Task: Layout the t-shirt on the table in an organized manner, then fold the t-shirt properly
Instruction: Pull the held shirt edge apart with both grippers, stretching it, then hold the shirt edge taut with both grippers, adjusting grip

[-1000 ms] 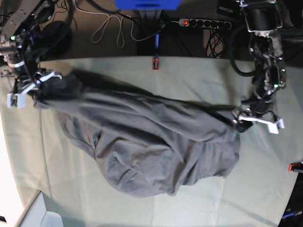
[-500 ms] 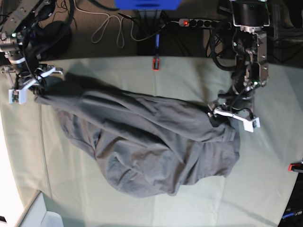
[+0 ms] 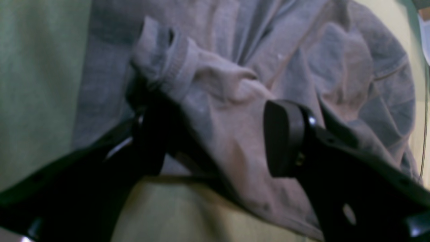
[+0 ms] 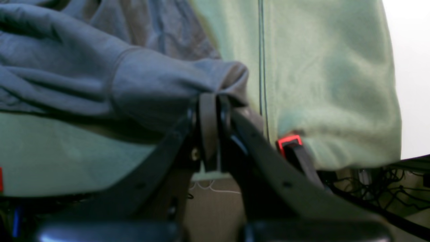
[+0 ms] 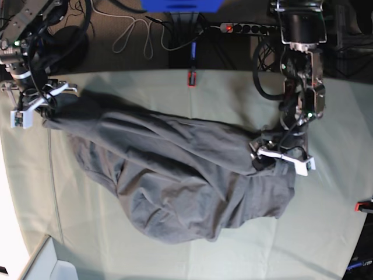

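Two hands on the t-shirt [image 5: 175,175] right now, which lies bunched and wrinkly across the middle of the table [image 5: 326,233]. At the shirt's end nearest the blue box [image 5: 180,4] side corner, the right hand [image 4: 211,101] is pinched tight on a sleeve hem, cloth bunched right at the tips, with a red clamp [image 4: 289,141] just past it on the table edge. At the shirt's opposite end, the left hand [image 3: 215,137] stands wide apart straddling a fold beside the stitched hem [image 3: 174,64]; one finger [image 3: 285,134] shows clearly, the other is half buried under cloth. Not clamped on it, as far as I can see.
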